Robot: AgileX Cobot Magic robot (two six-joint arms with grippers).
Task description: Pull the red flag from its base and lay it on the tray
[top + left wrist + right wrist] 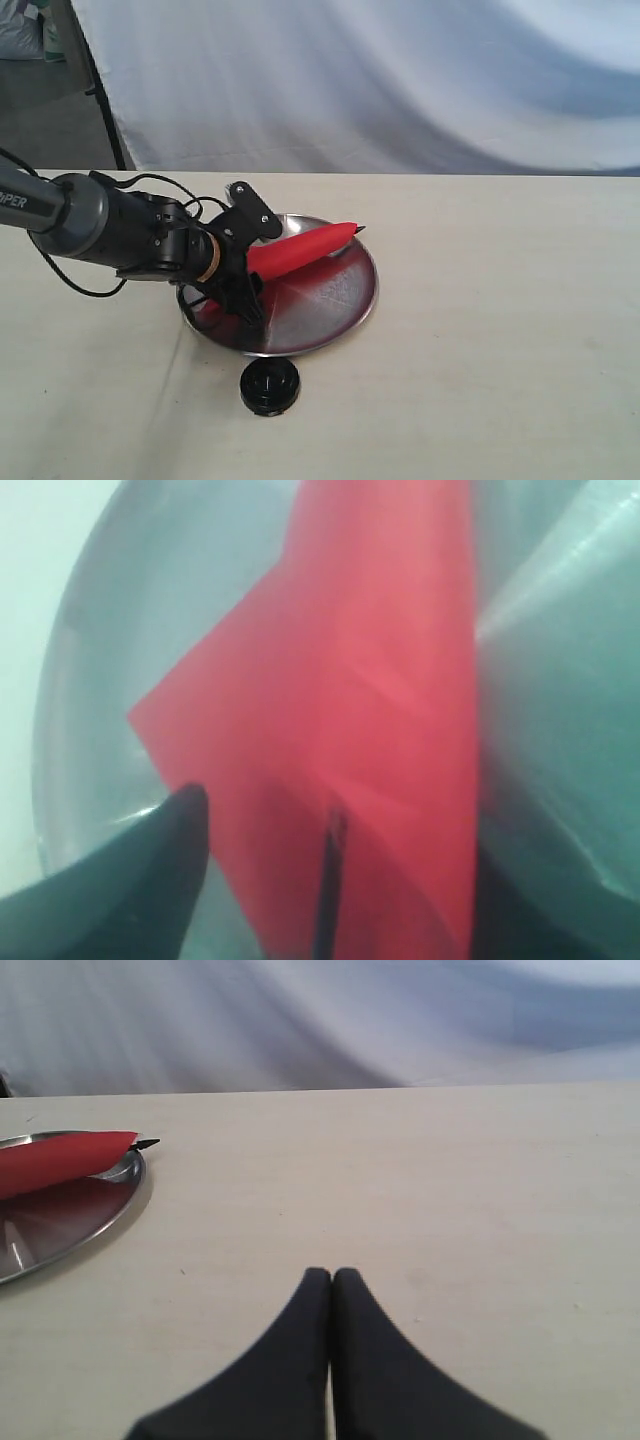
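Note:
The red flag lies slanted across the silver tray, its black tip over the far rim. My left gripper is over the tray's left side, jaws part open, with the flag's lower end between them. In the left wrist view the red cloth and black stick sit between the fingertips without touching either. The black base stands alone on the table in front of the tray. My right gripper is shut and empty over bare table, with the flag and tray off to one side.
A pale wooden table carries everything. A white cloth backdrop hangs behind it, with a black stand leg at the back left. Black cables trail from the left arm.

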